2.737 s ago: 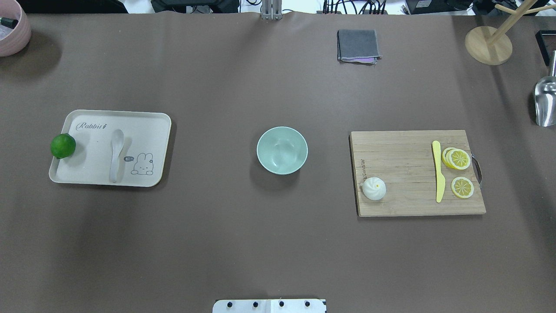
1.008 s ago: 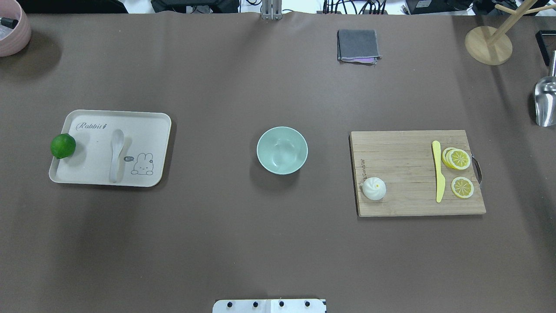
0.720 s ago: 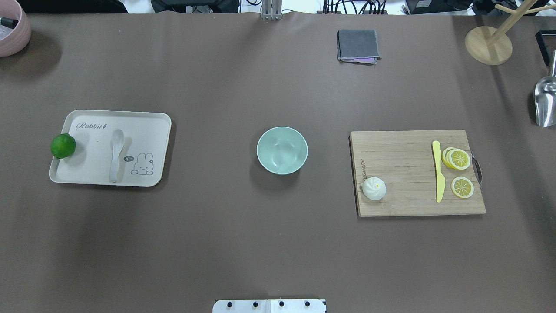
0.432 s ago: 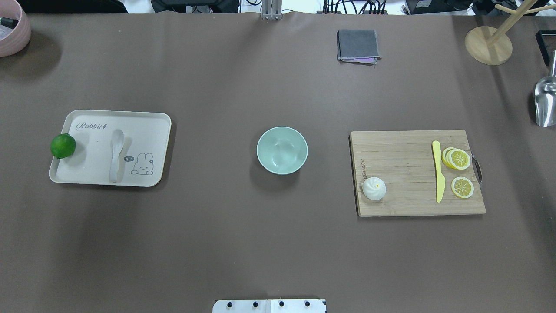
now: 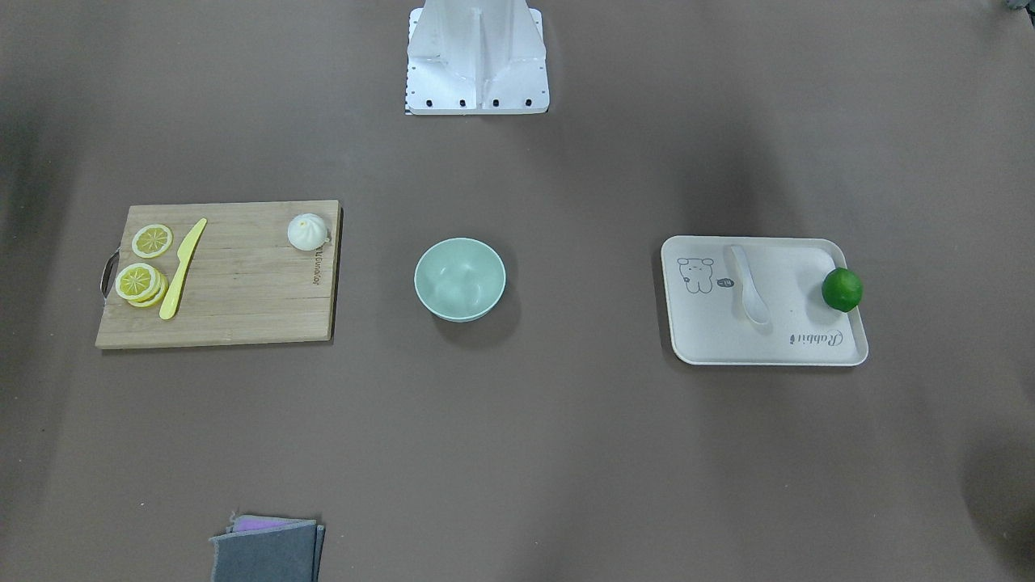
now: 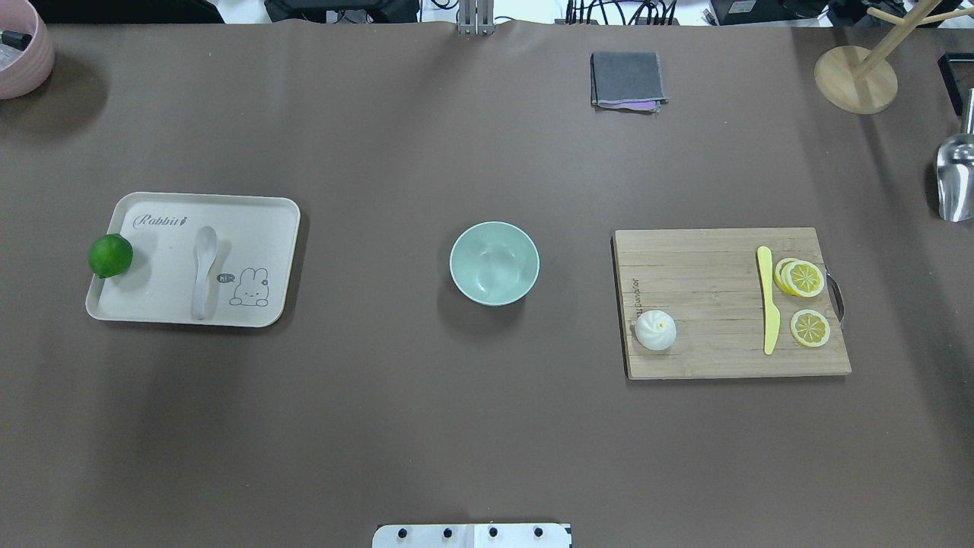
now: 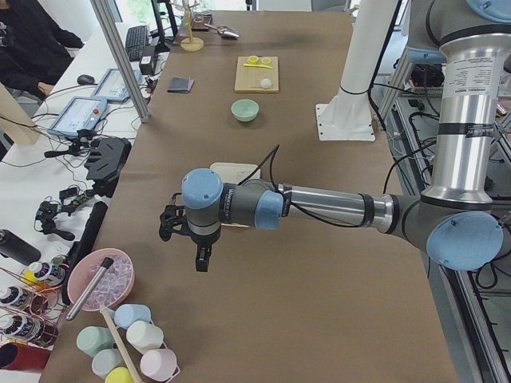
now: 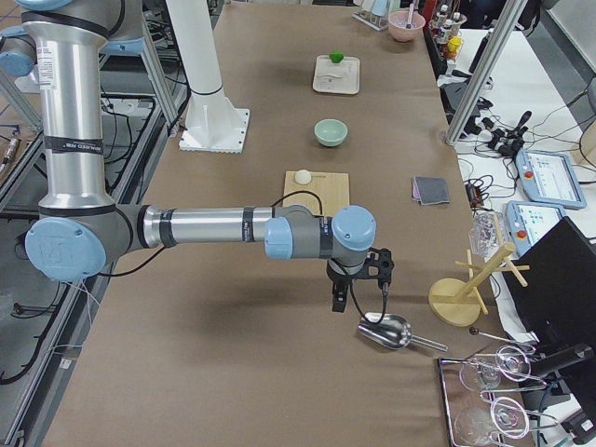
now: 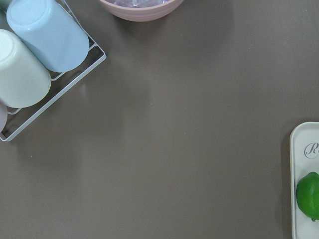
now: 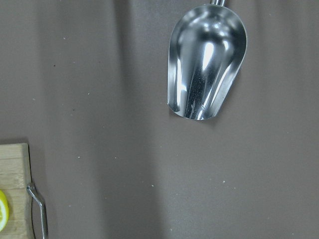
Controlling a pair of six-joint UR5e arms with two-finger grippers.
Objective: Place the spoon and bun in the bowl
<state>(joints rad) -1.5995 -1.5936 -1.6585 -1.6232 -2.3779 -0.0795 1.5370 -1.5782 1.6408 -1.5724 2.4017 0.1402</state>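
The white spoon lies on the cream tray at the left, at the right in the front view. The white bun sits on the wooden cutting board at the right. The mint-green bowl stands empty between them. Neither gripper shows in the overhead or front view. My left gripper hangs above the table's left end, beyond the tray. My right gripper hangs above the right end, next to the metal scoop. I cannot tell whether either is open or shut.
A green lime rests on the tray's left rim. A yellow knife and lemon slices lie on the board. A grey cloth, a wooden stand and a pink bowl stand along the far edge.
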